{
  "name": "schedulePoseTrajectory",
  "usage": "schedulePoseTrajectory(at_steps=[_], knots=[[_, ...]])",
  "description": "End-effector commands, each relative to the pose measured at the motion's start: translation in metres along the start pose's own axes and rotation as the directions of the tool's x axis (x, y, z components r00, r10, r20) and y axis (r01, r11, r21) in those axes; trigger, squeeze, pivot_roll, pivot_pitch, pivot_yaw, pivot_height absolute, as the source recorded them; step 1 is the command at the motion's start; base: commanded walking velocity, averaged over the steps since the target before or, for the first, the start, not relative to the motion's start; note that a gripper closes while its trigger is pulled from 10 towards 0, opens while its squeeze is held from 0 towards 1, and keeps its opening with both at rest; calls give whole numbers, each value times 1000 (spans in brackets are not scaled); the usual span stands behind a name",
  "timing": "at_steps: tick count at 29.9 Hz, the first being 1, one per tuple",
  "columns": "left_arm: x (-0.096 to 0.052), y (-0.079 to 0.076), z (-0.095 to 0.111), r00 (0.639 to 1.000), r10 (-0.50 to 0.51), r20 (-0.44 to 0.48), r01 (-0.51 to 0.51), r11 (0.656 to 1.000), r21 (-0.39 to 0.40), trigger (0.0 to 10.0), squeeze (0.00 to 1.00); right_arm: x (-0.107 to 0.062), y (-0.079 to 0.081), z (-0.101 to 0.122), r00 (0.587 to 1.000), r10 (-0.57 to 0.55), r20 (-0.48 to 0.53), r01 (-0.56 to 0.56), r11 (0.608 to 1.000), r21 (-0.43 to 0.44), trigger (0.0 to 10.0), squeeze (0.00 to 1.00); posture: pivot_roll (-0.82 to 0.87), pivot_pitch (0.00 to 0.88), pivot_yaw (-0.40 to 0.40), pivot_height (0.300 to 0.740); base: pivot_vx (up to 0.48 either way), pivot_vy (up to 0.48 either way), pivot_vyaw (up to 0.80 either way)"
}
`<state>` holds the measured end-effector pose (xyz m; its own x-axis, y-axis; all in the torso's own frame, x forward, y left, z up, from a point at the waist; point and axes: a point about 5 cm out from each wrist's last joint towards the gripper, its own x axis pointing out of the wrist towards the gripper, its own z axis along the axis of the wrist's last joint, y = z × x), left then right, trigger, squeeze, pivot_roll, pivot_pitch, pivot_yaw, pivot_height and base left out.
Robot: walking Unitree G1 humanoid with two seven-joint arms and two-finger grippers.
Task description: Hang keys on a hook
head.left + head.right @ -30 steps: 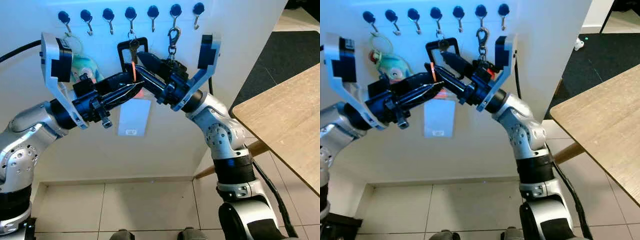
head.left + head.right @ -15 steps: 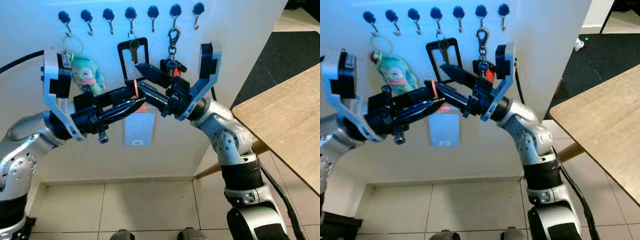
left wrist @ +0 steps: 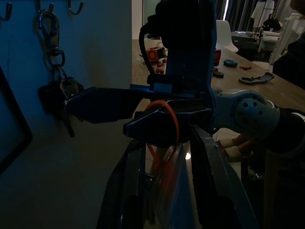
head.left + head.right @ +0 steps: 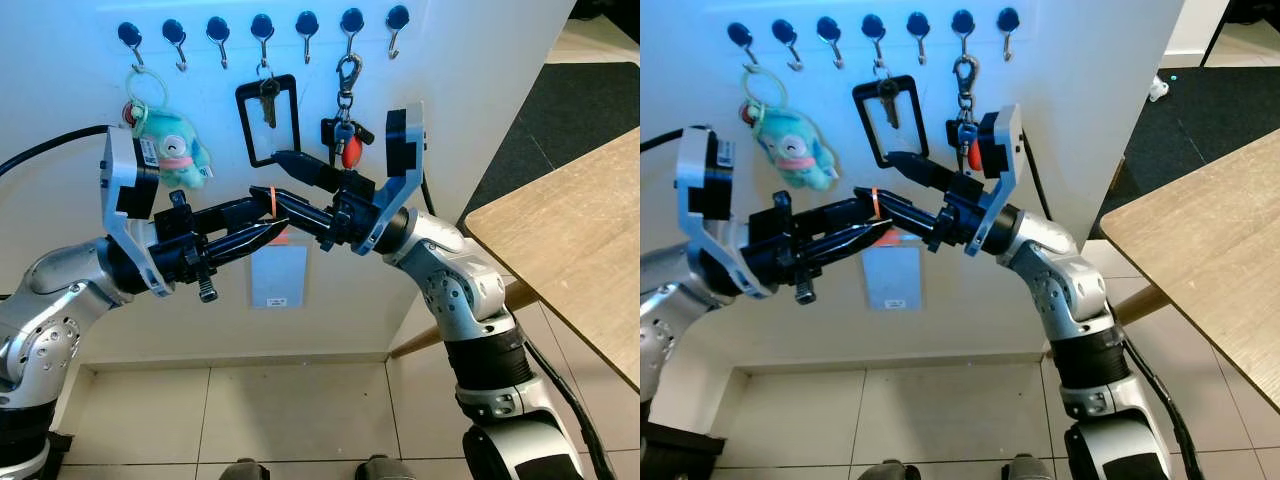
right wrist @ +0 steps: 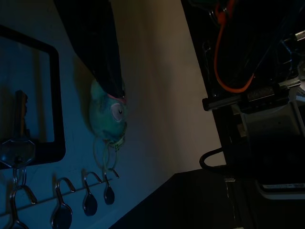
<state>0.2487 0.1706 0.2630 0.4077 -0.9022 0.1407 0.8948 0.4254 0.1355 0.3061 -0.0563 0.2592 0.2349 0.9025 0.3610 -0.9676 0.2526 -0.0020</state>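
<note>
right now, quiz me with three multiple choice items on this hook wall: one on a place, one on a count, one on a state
1. Where does the teal plush keychain hang?
A. the hook at the robot's left end of the row
B. the middle hook
C. the hook at the right end

2. How many hooks are in the row?
A. five
B. seven
C. nine

3. What state is the orange loop in?
A. hung on a hook
B. lying on the wooden table
C. around the right gripper's lower finger, below the hooks

Answers: 1 A, its ring sits on the leftmost hook. 2 B, seven blue-capped hooks show. 3 C, it circles that finger near the left gripper.
</note>
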Motion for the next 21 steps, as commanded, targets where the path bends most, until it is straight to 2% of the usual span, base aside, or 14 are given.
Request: schedulePoseTrajectory(at_steps=[1,4,5,8,9,21], knots=[[-28,29,-6,957,248,-151,-233,967,107,10000,0,-3,6,-2,997,68,-31,-67,997,29,10000,0,-42,129,66,740,0,0,0],[-27,28,-5,961,236,-144,-223,969,106,10000,0,-2,7,-3,997,76,-28,-75,997,32,10000,0,-42,129,66,740,0,0,0],[-26,26,-5,965,224,-136,-210,972,107,10000,0,-2,10,-3,995,93,-19,-93,995,39,1882,0,-42,129,66,740,0,0,0],[-26,26,-4,966,221,-134,-208,972,107,10000,0,-2,10,-3,995,99,-14,-98,994,43,1882,0,-42,129,66,740,0,0,0],[-25,26,-4,967,219,-132,-206,973,109,10000,0,-3,12,-2,994,113,-8,-113,993,42,0,0,-42,129,66,740,0,0,0],[-24,25,-3,970,200,-135,-186,976,113,10000,0,-2,14,1,992,128,13,-128,991,43,0,0,-40,125,67,740,0,0,0]])
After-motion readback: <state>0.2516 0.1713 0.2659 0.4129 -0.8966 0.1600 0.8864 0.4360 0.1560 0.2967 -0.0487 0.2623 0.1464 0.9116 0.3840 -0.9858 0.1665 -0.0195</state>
